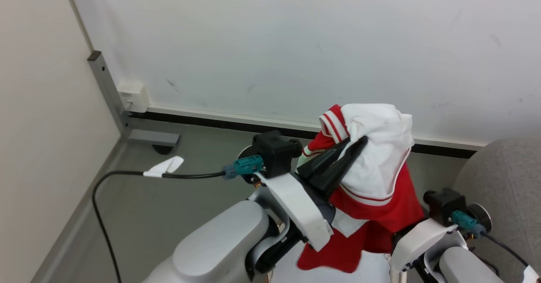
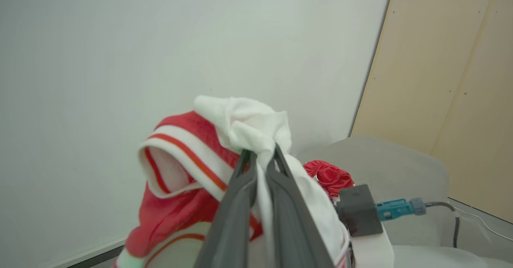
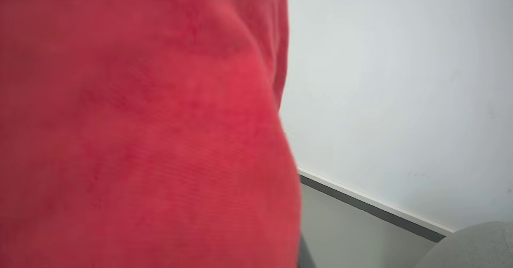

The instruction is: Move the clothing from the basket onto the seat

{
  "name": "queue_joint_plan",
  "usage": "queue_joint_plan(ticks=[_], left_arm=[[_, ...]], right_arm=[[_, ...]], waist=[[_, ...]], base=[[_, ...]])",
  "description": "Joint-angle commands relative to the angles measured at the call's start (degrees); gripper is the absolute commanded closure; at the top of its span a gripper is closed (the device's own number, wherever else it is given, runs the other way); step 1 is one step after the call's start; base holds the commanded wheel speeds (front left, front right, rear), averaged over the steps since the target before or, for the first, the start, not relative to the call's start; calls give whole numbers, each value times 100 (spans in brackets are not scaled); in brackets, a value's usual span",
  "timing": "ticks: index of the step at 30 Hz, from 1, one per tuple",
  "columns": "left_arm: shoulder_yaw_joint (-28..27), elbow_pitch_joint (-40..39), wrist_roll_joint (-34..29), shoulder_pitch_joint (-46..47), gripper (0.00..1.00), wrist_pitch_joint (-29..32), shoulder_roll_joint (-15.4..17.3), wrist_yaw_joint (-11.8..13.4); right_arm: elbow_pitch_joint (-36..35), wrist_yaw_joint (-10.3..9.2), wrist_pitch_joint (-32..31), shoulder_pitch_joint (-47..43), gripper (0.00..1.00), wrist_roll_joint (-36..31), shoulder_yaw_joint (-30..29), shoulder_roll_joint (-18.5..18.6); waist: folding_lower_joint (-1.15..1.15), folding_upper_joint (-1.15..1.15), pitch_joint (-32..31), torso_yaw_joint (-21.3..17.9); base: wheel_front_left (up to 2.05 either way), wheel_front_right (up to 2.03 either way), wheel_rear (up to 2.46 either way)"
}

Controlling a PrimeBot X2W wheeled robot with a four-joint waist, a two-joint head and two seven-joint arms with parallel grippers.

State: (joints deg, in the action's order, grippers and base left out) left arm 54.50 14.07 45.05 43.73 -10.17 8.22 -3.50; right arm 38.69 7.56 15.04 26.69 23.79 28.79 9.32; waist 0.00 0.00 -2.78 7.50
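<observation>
Left end effector [image 1: 358, 142] clamped narrow on the red-and-white clothing [image 1: 376, 168]. Garment is held aloft and drapes down from the fingertips. Grey sofa [image 1: 503, 181] lies right of and below it, apart. Right end effector is behind red cloth; grip cannot be told. Likely next: carry rightward.

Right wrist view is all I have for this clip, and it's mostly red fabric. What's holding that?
Observer: The left end effector, shut on a white fold of the clothing.
Operator: Is it lifted?
Observer: Yes; in the head view it hangs in the air from that grip, above the floor.
Operator: Is the right arm gripping too?
Observer: Cannot tell; in the head view the red hem covers everything past the right wrist, which is close to the seat.
</observation>
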Motion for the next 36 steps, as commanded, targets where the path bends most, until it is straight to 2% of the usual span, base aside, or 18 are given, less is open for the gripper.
queue_joint_plan(ticks=[1, 9, 10, 11, 12, 13, 19, 28, 36], left_arm=[[-16, 22, 112, -115, 100, 3, 63, 17], [-33, 268, 226, -443, 100, -70, 221, 48], [-26, 296, 233, -462, 94, -83, 208, 43], [-18, 321, 232, -479, 79, -90, 198, 42], [-7, 341, 221, -492, 46, -94, 193, 47], [10, 361, 200, -498, 0, -105, 189, 51], [69, 389, 123, -573, 0, -221, 153, 27], [68, 402, -296, -752, 0, -465, 129, 16], [-153, 418, -800, -1020, 0, -499, 36, -39]], right_arm=[[-126, -14, 17, -91, 100, 64, -87, 23], [-976, -14, 17, -546, 100, 531, -790, 70], [-1081, -14, 18, -599, 100, 621, -897, 73], [-1199, -14, 18, -649, 100, 696, -996, 68], [-1301, -14, 18, -703, 100, 775, -1098, 66], [-1417, -14, 18, -753, 100, 847, -1182, 72], [-2088, -14, 19, -940, 100, 956, -1743, 255], [-2741, -14, 11, -1236, 100, 576, -2268, 525], [-3337, -14, -171, -1777, 100, 343, -2666, 459]], waist=[[0, 0, 14, -65], [0, 0, 54, -408], [0, 0, 56, -465], [0, 0, 58, -530], [0, 0, 62, -598], [0, 0, 66, -666], [0, 0, 126, -1124], [0, 0, 225, -1958], [0, 0, 306, -2621]], base=[[0, 0, 0], [0, 0, 0], [0, 0, 0], [0, 0, 0], [0, 0, 0], [0, 0, 0], [0, 0, 0], [0, 0, 0], [0, 0, 0]])
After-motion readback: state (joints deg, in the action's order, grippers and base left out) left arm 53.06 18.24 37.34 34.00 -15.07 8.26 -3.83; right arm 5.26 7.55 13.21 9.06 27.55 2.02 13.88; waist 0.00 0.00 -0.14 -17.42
